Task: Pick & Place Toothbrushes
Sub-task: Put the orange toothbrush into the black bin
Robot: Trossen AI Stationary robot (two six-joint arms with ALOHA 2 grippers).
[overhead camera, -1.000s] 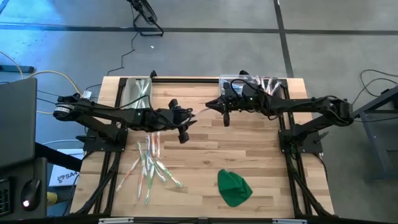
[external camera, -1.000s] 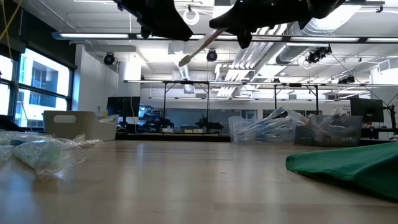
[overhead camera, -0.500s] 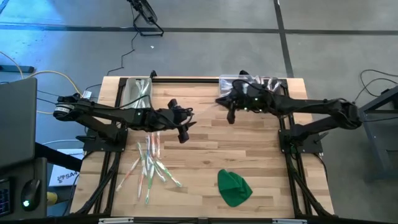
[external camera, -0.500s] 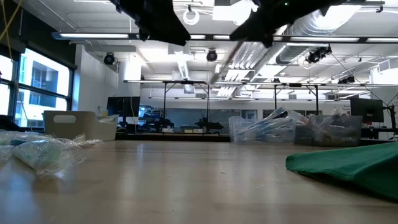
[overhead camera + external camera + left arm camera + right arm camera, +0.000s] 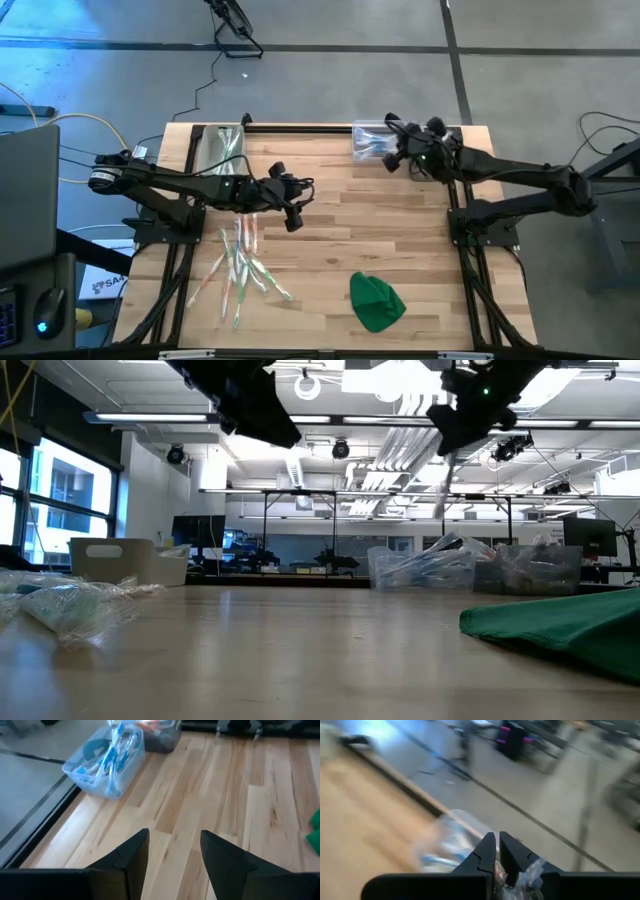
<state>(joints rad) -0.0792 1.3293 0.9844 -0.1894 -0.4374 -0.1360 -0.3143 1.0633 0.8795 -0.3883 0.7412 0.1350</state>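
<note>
Several toothbrushes [image 5: 240,262] lie in a loose pile on the table's near left, also seen at table height [image 5: 60,602]. My left gripper [image 5: 294,202] hovers open above the table just past the pile, nothing between its fingers [image 5: 175,851]. My right gripper [image 5: 392,152] is up at the far right, over the clear bin [image 5: 372,140] that holds more toothbrushes [image 5: 107,760]. It is shut [image 5: 497,851] on one toothbrush, which shows only as a pale blurred streak [image 5: 447,485] below the gripper [image 5: 455,435]. My right gripper holds one toothbrush between its two shut fingers [image 5: 487,852]; which part they are on is hidden by the fingers and by blur. The toothbrush [image 5: 447,485] hangs steeply below the gripper, lifted clear of the table, above the clear bin.
A second clear bin [image 5: 218,150] with toothbrushes stands at the far left. A green cloth lump [image 5: 376,300] lies near the front right, low in the level view [image 5: 560,625]. Bare wood lies between the two arms.
My right gripper has swung from the table's middle toward the far right corner, over the clear bin, turning as it went. It has stayed shut on the toothbrush, which slanted toward my left gripper before and now hangs steeply under it.
</note>
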